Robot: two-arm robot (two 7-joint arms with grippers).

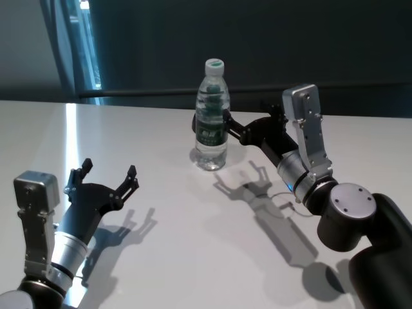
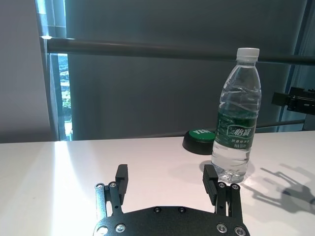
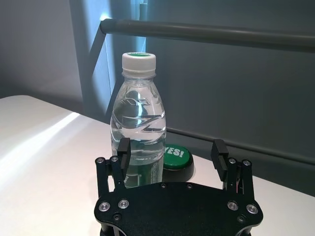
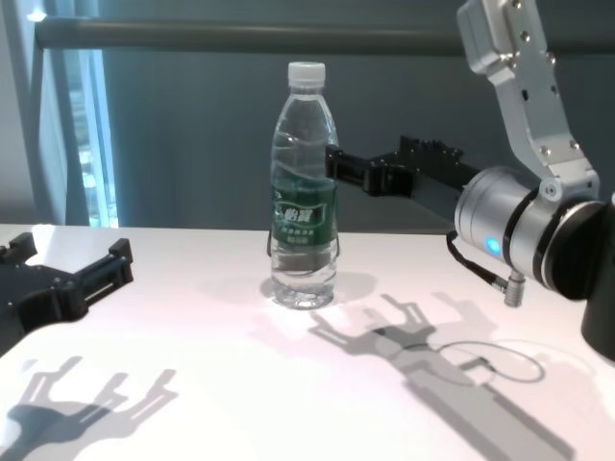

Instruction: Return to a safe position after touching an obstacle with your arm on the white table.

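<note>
Our right pincer [image 1: 226, 126] hangs above the surface with its fingers spread, holding nothing. One finger sits just beside the green label band of the water bottle [image 1: 212, 116]; from the head and chest views it looks to be touching or nearly touching the bottle's side, and we cannot tell which. The bottle stands upright just ahead of this pincer, white cap on, full of clear water.

Our left pincer [image 1: 107, 182] is also spread and holding nothing, low over the near surface, well apart from the bottle and off to the bottle's other side.

We judge the step in hand to be the retreat. To do it well we should draw the right pincer straight back along its own line, away from the label, without sweeping sideways, since a tall bottle on a smooth surface would likely tip under a side push. Keeping the fingers spread should avoid catching the bottle.

Beyond the bottle lies a green push button [image 3: 174, 156] in a dark base. The white surface [image 1: 161, 257] is smooth and shows sharp shadows of both arms. Behind it runs a dark rail before a grey wall, with a bright window strip.
</note>
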